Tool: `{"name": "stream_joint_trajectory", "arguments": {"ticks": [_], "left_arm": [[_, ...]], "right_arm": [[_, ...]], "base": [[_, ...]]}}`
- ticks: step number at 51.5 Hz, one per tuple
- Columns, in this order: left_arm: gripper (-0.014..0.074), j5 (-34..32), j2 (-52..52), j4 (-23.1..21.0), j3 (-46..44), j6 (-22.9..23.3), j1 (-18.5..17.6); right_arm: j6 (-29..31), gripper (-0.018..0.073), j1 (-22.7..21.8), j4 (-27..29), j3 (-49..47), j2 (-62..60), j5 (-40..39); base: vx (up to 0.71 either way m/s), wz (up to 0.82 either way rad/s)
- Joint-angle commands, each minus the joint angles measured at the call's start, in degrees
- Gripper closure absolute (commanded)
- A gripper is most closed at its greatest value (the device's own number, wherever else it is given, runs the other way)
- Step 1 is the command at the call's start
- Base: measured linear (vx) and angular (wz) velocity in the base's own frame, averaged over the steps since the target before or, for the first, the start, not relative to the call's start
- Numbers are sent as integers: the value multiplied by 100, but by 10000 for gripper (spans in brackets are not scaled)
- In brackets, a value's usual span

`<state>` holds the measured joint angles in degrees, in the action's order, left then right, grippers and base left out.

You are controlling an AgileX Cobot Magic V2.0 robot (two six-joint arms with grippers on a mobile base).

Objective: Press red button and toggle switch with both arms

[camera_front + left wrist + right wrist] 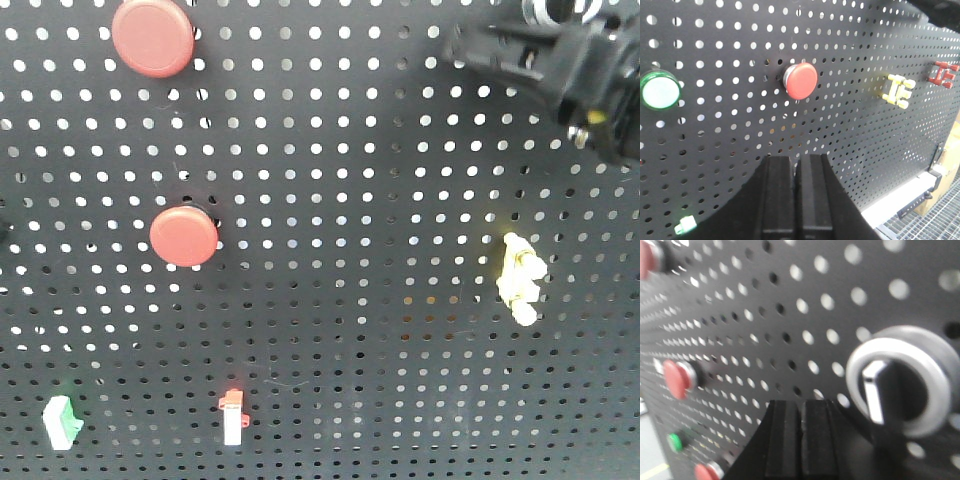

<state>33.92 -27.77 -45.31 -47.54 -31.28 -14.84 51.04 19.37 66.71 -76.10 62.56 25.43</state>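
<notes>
- Facing a matte black pegboard (330, 330), sheet-flat and punched with even rows of small round holes.
- Finding the red button (152, 38) at the board's upper left in the front view: a flat, round, matte disc.
- Finding a smaller red disc (184, 236) below it, slightly domed over a silvery collar in the left wrist view.
- Seeing the left gripper (797, 162) with black, blocky fingers (780, 190) pressed together, short of the board and straight below that smaller disc in its own view.
- Finding the toggle switch (895, 385) at the board's upper right: a black round knob, a smooth silvery ring, and a short pointer lever with a pale glint.
- Seeing the right gripper (801, 407) with fingers (782, 435) pressed together, just beside the switch, low and left of it; impossible to tell whether touching.
- Noting a yellow knobbly switch (520, 278) at mid right, and a white lever (233, 418) on a red base and a green-capped white block (60, 422) along the bottom.
</notes>
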Motion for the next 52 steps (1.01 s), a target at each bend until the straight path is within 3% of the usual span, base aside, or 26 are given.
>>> {"name": "stream_joint_trajectory", "arguments": {"ticks": [1, 11, 33, 52], "left_arm": [[594, -305, -35, -231, -136, 51, -5], [594, -287, -35, -231, -136, 56, -5], [594, -195, -35, -231, -136, 88, -5], [594, -151, -35, -237, -136, 93, -5]], "right_arm": [[-480, 562, -20, -606, -194, -228, -560], [-1302, 562, -20, -1554, -194, -427, -690], [-1786, 562, -294, -1898, -194, -471, -774], [-2005, 562, -995, -2172, -194, -476, -570]], "base": [[0, 0], [0, 0], [0, 0], [0, 0]]}}
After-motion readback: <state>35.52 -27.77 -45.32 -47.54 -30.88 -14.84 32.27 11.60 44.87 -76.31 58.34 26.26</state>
